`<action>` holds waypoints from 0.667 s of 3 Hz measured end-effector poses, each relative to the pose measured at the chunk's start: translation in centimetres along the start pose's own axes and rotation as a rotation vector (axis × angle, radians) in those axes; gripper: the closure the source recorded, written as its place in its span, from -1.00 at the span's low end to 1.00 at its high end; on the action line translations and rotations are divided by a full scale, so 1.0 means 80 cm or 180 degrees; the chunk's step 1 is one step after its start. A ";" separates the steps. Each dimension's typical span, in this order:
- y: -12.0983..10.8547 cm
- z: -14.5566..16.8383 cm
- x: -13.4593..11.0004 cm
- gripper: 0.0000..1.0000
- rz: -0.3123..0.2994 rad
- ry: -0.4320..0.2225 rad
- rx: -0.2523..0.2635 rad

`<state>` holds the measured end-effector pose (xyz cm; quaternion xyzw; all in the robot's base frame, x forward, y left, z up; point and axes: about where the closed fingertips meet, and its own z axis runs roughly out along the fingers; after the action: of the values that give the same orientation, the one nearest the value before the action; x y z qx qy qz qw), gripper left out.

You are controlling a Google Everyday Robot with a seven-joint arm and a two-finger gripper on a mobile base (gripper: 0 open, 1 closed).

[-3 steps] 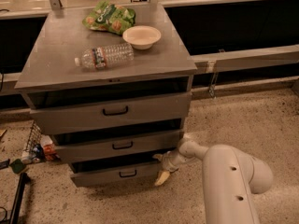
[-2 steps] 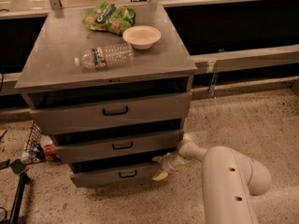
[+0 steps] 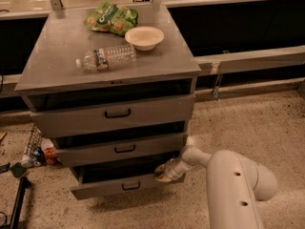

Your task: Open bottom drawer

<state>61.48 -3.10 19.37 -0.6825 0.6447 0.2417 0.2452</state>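
Gripper (image 3: 164, 172) low at the right top edge of the drawer (image 3: 102, 189), lowest of three, partly out. Closed on that edge, holding it. Risks slipping off that edge, well apart from the handle (image 3: 131, 186). Pulling off-centre may skew and jam it, or jolt the cabinet (image 3: 57, 46) and roll the bottle (image 3: 107, 57).

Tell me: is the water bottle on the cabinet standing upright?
No, the water bottle lies on its side, while the gripper sits at the upper edge of the bottom drawer.
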 end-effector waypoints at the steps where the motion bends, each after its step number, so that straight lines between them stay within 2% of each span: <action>1: 0.052 0.000 -0.007 1.00 0.0145 -0.0029 -0.0311; 2: 0.055 -0.001 -0.007 0.76 0.0153 -0.0030 -0.0329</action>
<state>57.08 -2.89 19.67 -0.6773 0.6465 0.2837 0.2069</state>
